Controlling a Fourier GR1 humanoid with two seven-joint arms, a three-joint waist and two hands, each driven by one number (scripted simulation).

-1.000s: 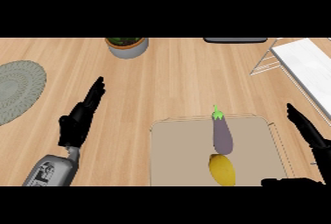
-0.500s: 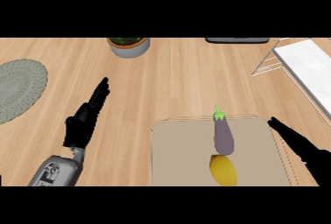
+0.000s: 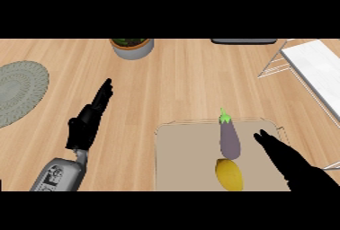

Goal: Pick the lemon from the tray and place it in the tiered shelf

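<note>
Right hand (image 3: 287,158), fingers straight and holding nothing, hangs over the tray (image 3: 186,155) edge, wrist cut off below. The lemon (image 3: 229,174) lies just left of it, by the eggplant (image 3: 230,137). Tiered shelf (image 3: 317,67) (partly out of frame) stands well beyond its fingertips, across bare counter (image 3: 199,81). Left hand (image 3: 87,123) rests open.

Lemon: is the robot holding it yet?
No, the lemon lies on the tray next to the eggplant, and the open right hand is beside it, not touching.
</note>
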